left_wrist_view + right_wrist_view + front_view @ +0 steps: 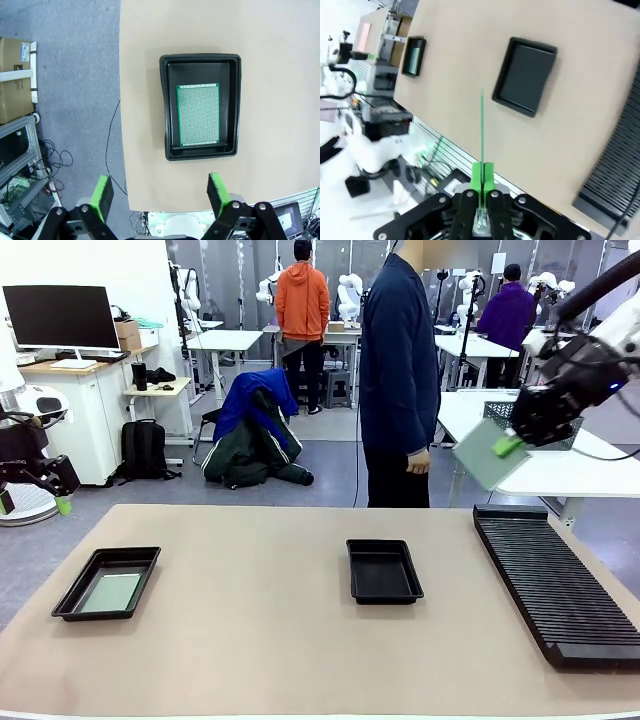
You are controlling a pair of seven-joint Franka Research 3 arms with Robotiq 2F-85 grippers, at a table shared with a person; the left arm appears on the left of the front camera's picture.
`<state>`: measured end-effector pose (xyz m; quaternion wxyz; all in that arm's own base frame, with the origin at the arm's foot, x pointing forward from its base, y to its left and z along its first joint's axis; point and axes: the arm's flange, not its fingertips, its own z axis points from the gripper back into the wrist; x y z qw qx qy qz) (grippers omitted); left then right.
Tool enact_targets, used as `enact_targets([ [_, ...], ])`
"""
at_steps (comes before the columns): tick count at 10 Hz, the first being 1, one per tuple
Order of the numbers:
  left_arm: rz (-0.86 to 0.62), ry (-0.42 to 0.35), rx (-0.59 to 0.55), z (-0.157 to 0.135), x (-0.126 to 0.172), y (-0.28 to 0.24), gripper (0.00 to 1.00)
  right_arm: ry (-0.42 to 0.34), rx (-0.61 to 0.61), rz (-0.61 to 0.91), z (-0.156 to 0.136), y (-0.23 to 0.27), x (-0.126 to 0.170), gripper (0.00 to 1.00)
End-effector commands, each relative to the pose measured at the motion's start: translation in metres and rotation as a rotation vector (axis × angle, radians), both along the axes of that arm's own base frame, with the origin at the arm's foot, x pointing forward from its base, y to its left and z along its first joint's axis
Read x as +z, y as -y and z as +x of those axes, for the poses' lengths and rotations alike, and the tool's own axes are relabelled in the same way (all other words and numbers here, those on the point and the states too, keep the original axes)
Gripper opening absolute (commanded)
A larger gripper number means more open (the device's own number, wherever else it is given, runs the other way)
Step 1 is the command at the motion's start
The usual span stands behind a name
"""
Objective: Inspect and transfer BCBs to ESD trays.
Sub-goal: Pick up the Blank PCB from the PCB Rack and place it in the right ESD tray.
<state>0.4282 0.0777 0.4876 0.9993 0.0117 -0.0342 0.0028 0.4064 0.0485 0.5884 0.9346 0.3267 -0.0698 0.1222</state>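
One black ESD tray (70,596) lies at the table's left with a pale green BCB (110,592) flat on its floor. From above, the left wrist view shows that tray (200,58) and its board (198,115). My left gripper (159,196) hangs open off the table's left edge (36,502), holding nothing. A second tray (384,571) sits empty at mid-table (525,75). High at the right, my right gripper (510,446) is shut on another BCB (488,456), seen edge-on as a thin green line (481,125) between its fingers (482,181).
A long black ribbed rack (555,580) runs along the table's right side (615,165). A person in a dark blue coat (398,370) stands at the far edge, hand (418,462) hanging. A wire mesh basket (498,411) sits on the white table behind.
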Motion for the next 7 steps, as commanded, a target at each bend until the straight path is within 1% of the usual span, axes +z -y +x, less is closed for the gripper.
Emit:
enact_targets([
  [1,0.002,0.003,0.016,-0.002,-0.001,0.001,1.00,-0.011,-0.085,0.109,0.004,-0.032,-0.025,0.03],
  [2,0.002,0.003,0.016,-0.002,-0.001,0.001,1.00,-0.025,-0.123,0.161,0.009,-0.042,-0.041,0.03],
  [4,0.002,0.003,0.016,-0.002,-0.001,0.001,1.00,-0.056,-0.149,0.243,0.022,-0.063,-0.077,0.03],
  [5,0.002,0.003,0.016,-0.002,-0.001,0.001,1.00,-0.047,-0.162,0.247,0.024,-0.068,-0.087,0.03],
  [6,0.002,0.003,0.016,-0.002,-0.001,0.001,1.00,-0.028,-0.167,0.280,0.027,-0.077,-0.103,0.03],
  [7,0.002,0.003,0.016,-0.002,-0.001,0.001,1.00,-0.025,-0.155,0.306,0.029,-0.084,-0.119,0.03],
])
